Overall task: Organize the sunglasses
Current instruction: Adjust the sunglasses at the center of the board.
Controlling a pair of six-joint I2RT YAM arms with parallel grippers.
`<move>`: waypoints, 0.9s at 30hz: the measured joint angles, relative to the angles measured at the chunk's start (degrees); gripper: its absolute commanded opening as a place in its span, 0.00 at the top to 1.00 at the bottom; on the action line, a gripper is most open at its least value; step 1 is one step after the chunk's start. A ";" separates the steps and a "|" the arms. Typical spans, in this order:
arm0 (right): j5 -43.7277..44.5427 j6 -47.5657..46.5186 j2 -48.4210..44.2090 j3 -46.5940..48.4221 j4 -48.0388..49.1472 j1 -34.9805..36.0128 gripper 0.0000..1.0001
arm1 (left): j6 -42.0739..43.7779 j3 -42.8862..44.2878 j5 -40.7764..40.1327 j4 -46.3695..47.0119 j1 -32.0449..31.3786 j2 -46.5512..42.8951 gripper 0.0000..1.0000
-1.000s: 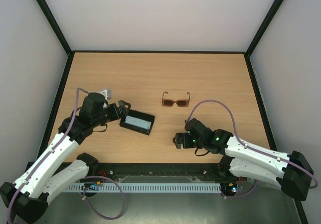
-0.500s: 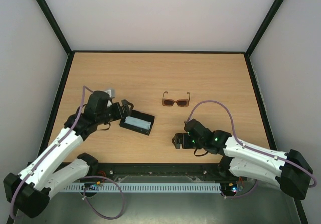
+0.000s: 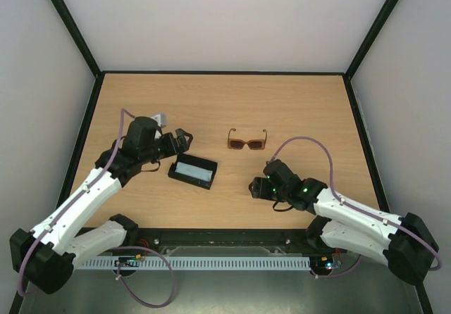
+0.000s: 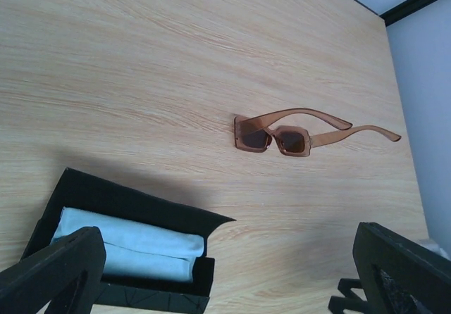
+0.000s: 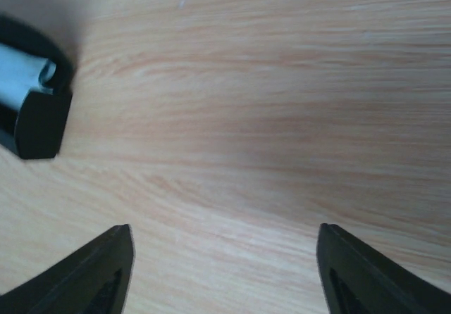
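The sunglasses lie on the wooden table near its middle, amber frame, dark lenses, arms unfolded; they also show in the left wrist view. My left gripper is open and empty, above the far left end of the open black case, left of the sunglasses. My right gripper is open and empty, low over bare wood below the sunglasses. The case holds a pale blue cloth; its corner shows in the right wrist view.
Black-framed white walls enclose the table on the left, back and right. The right arm's purple cable loops over the table right of the sunglasses.
My left gripper has moved up and right, away from the case's left end toward the sunglasses. My right gripper has shifted slightly up and right. Sunglasses and case have not moved.
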 measured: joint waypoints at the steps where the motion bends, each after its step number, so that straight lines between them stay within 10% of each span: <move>1: 0.00 -0.04 0.00 0.02 0.11 -1.22 0.33 | 0.26 0.13 -0.02 0.48 0.00 0.61 0.01; 6: -0.52 -0.28 0.74 1.11 0.02 -5.84 0.43 | 1.75 0.31 -1.07 1.86 0.13 4.70 0.01; 27: 19.39 -12.98 18.18 22.16 -4.57 -16.24 0.33 | 5.01 5.70 0.70 5.20 1.49 18.69 0.01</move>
